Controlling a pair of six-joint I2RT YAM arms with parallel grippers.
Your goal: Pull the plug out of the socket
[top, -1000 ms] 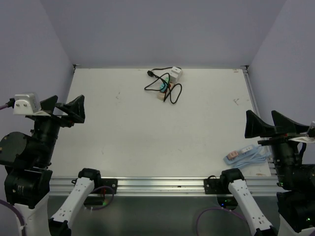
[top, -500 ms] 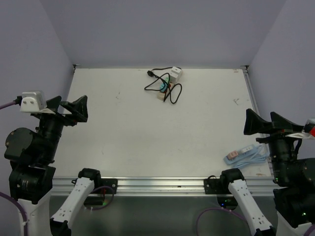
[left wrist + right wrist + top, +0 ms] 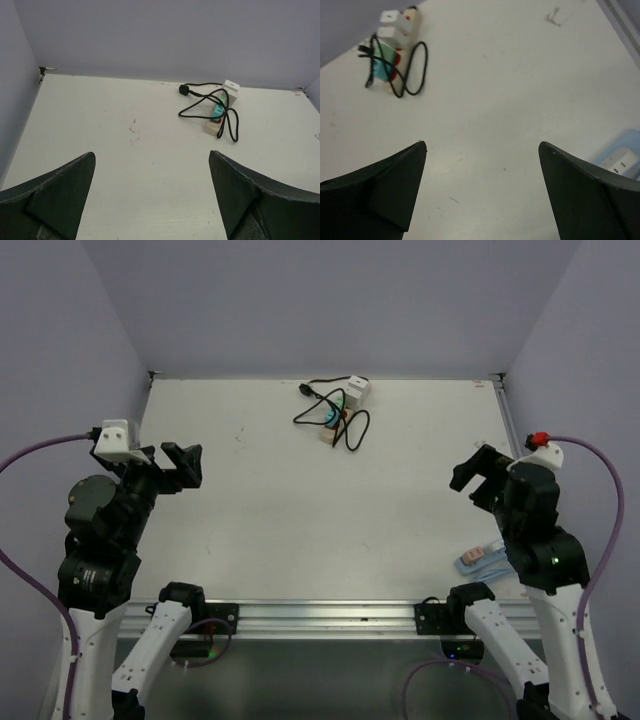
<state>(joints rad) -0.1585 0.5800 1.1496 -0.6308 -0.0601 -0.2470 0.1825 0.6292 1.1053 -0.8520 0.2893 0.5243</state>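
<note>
approach: left gripper (image 3: 152, 154) and right gripper (image 3: 482, 145) gape empty; one should pin long beige plastic power strip (image 3: 212, 128), other draw teal plug (image 3: 218, 111) straight out.

Even, diffuse illumination was supplied from above. The white counter (image 3: 300, 510) was rendered bright but free of glare, and the walls (image 3: 330, 300) were given a pale lavender cast. Only faint, soft shadows were thrown. The top external and left wrist views were recorded sharply. The right wrist view was softened throughout, the socket (image 3: 406, 42) being slightly blurred. The gripper fingers (image 3: 55, 200) were reproduced as dark, underexposed, featureless shapes close to the lens.
</note>
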